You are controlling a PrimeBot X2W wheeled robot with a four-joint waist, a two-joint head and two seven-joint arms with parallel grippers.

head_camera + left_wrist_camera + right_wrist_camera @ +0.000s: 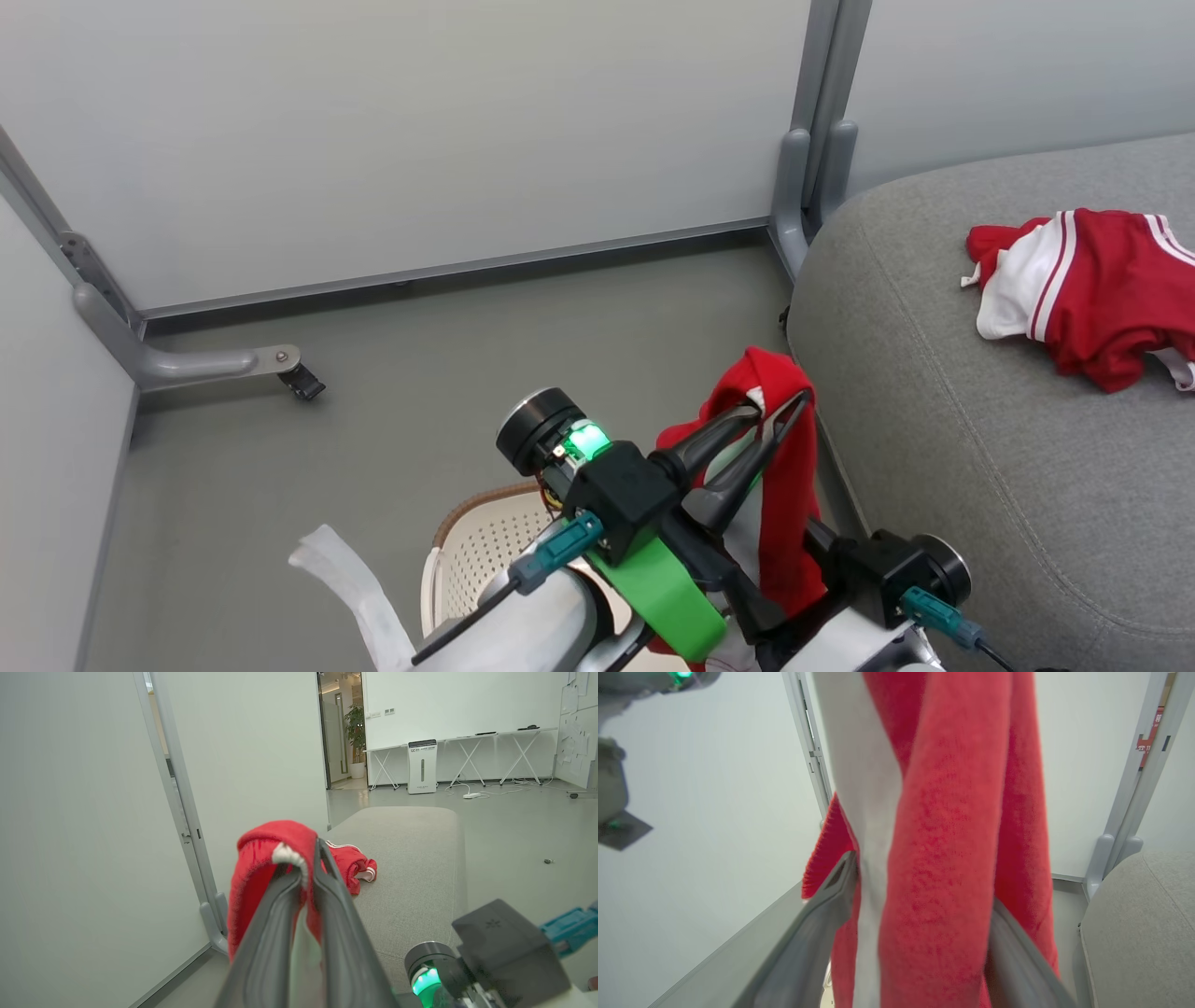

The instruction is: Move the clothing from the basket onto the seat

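Red garment (789, 485) hung long axis vertical, my L gripper (782, 403) clamped on its top fold, above the basket (485, 537). Seat (980, 420) lay just to its right, w/ another red piece (1092, 289) already on it. R gripper (920, 882) stood spread, fingers either side of the cloth, gripping nothing. I reckoned R gripper should close on the cloth, then L let go.

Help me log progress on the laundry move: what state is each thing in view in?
Left gripper: shut on the held garment.
Right gripper: open, fingers either side of that hanging cloth.
Held garment: hanging from the left gripper, raised beside the seat.
Other garment: lying crumpled on the seat.
Basket: upright on the floor, mostly hidden behind the arm.
Seat: carries one garment.
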